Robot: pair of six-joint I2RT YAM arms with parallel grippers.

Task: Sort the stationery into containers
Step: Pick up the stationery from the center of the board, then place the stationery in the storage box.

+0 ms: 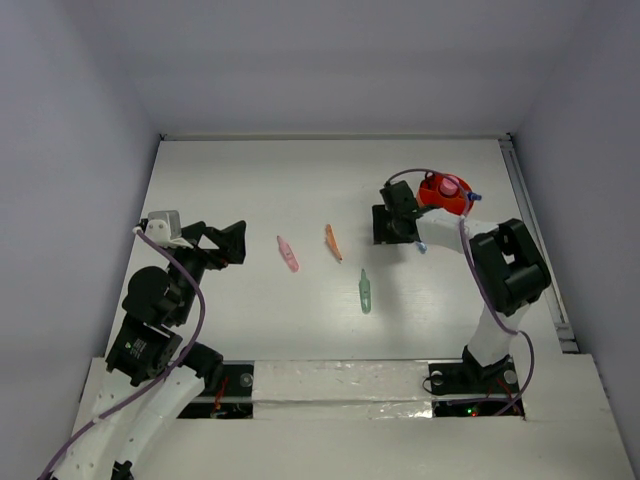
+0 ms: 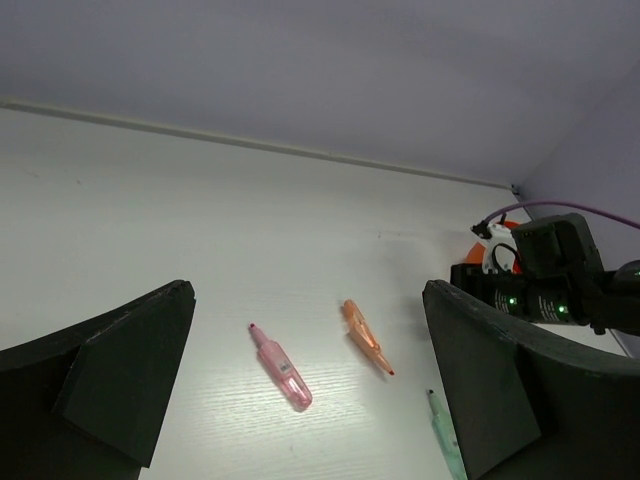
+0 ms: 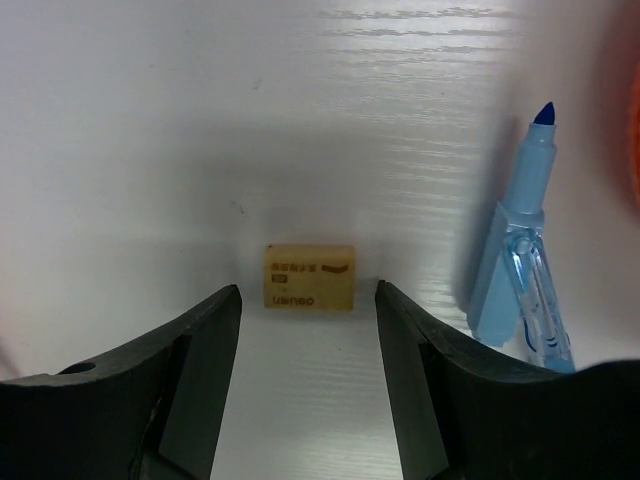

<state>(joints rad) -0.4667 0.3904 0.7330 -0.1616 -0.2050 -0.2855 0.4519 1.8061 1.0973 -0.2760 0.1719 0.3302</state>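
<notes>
The white tabletop (image 1: 300, 190) carried everything. The red-orange bowl (image 1: 445, 190) was seen at about two o'clock on it, with something pink inside.

The left claw (image 2: 305, 290) was held released and empty at nine o'clock. The right claw (image 3: 308, 300) was spread wide just beside the bowl, nothing yet gripped.

Three pens were laid well apart mid-table. The pink pen (image 1: 288, 254) and the orange pen (image 1: 333, 242) each ran from eleven to five o'clock. The green pen (image 1: 365, 291) ran from twelve to six.

In the right wrist view, the blue pen (image 3: 525, 270) was pointed tip-first at twelve o'clock, at three o'clock of the right claw. It was judged light, hard and smooth, so likely to roll. It would best be pinched across the barrel at mid-length.

The tan eraser (image 3: 309, 277) was lain flat between the right claw's fingers (image 3: 190, 380), its long axis from nine to three o'clock. It was judged light, slightly yielding and grippy. A pinch on its short ends was judged best, and that was how the jaws were lined up.
</notes>
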